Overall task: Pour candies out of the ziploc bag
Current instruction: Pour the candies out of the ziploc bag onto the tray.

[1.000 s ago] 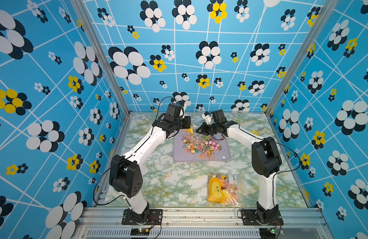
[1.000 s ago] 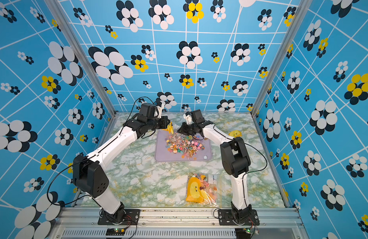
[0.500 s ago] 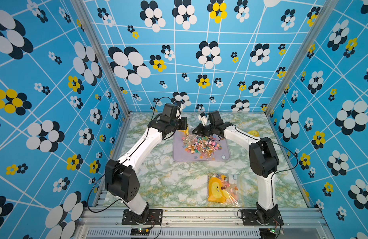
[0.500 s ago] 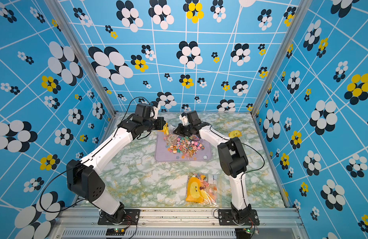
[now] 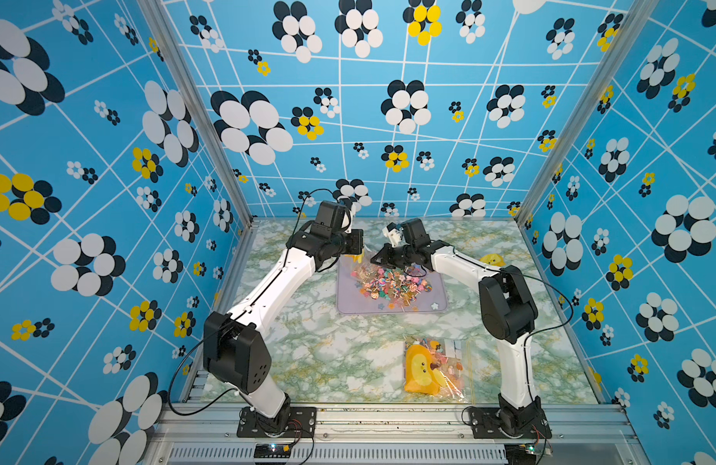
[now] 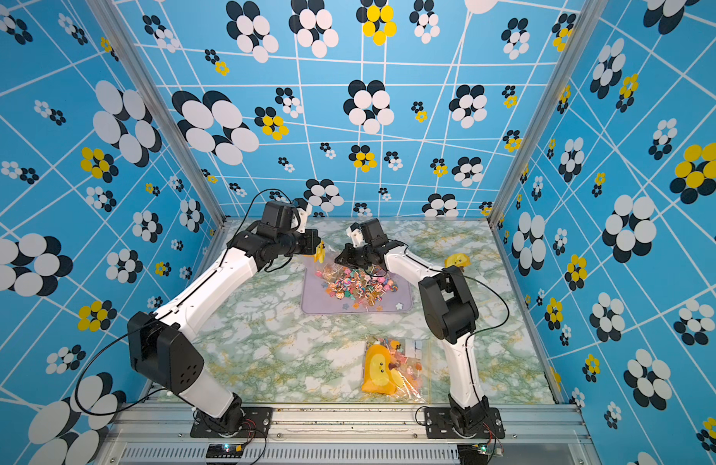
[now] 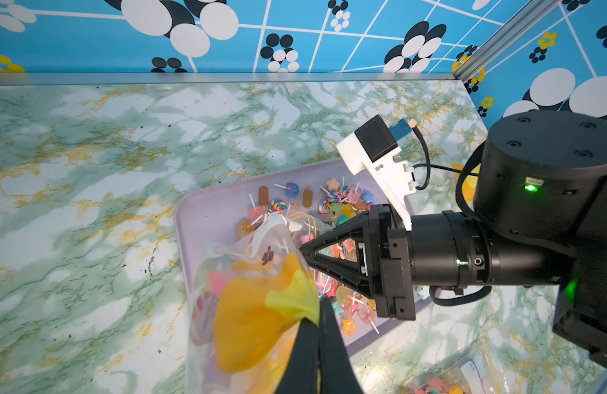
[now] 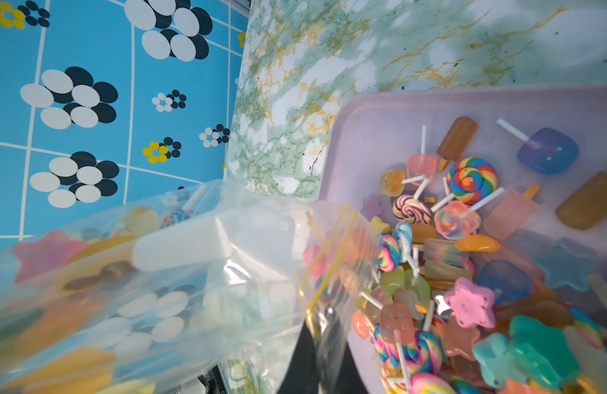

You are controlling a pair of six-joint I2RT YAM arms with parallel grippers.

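Up front, a second ziploc bag (image 5: 432,368) lies flat on the marbled surface (image 5: 328,354). Beyond it, candies (image 5: 392,284) sit heaped on the lilac tray (image 5: 348,300) — and at its far corner the ziploc bag (image 7: 240,324) hangs tilted, left gripper (image 7: 318,307) pinched tight on its yellow end, right gripper (image 7: 303,251) clamped on the zip edge.
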